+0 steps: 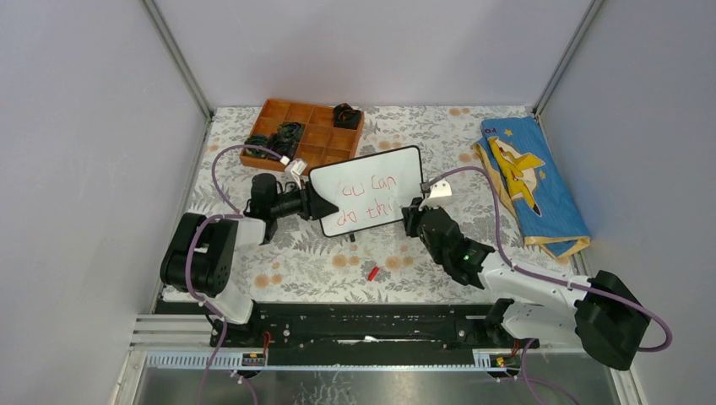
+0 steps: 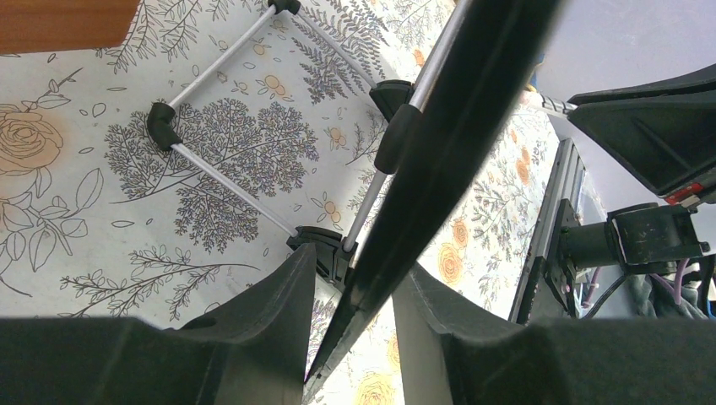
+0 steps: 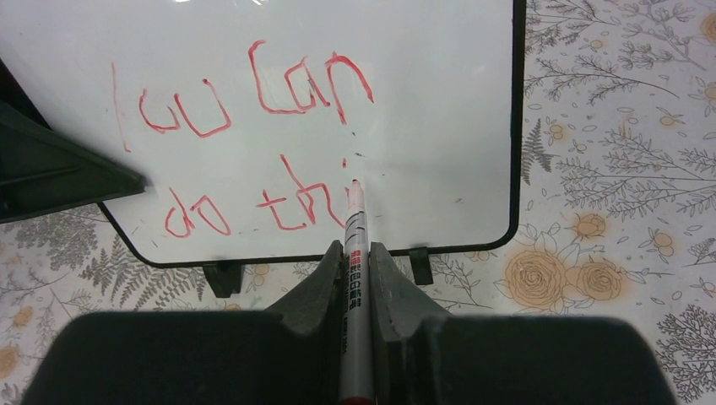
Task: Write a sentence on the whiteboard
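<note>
Two lines of thin red handwritten words [image 3: 268,108] were on the small white rectangular whiteboard with a thin black frame [image 1: 397,169]. They read about "you can" and "do thi", so the last word had no "s" yet. The writing step was nearly done.

In the top view the whiteboard stood on its little black feet near the middle of the flowery table cloth [image 1: 473,135]. It was just at 5 o'clock from the orange plastic tray with small boxes [image 1: 314,135]. Its long side ran from 9 o'clock to 3 o'clock, tipped a little toward 2. Its face looked toward 5 o'clock, at the right arm.

The left gripper [image 2: 355,278] had its jaws part way open and closed on the left edge of the whiteboard, holding it steady. The right gripper [image 3: 355,253] was almost closed, pinching a thin white marker pen with a red label [image 3: 355,232]. In the right wrist view the marker pen pointed to 12 o'clock, and its tip touched the whiteboard just past the "i".

I think the next move was a small curvy "s" toward 3 o'clock, with a soft push so the whiteboard did not tip. A small red cap [image 1: 372,272] lay on the table cloth at 6 o'clock from the whiteboard.
</note>
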Controlling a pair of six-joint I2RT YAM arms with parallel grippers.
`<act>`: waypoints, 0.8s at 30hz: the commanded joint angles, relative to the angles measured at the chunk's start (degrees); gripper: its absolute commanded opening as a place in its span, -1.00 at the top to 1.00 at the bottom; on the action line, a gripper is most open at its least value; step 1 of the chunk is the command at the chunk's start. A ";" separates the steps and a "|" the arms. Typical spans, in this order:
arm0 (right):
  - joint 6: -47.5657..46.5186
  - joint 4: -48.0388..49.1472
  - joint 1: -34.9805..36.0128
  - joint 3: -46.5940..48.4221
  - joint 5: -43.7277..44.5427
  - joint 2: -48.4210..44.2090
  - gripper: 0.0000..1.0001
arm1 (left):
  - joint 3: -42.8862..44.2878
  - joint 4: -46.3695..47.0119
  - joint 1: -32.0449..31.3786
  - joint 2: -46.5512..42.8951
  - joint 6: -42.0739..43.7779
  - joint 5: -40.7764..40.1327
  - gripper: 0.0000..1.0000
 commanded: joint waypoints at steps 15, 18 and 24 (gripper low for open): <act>-0.43 0.25 -2.62 6.26 3.80 5.08 1.00 | 1.55 -0.41 -0.45 -1.81 1.75 -0.49 0.13; -0.40 0.06 -2.77 6.52 3.44 5.63 1.00 | 1.65 -0.48 -0.45 -1.73 1.84 -0.49 0.13; -0.53 -0.38 -2.79 6.69 2.89 6.55 1.00 | 1.60 -0.49 -0.45 -1.64 1.84 -0.54 0.13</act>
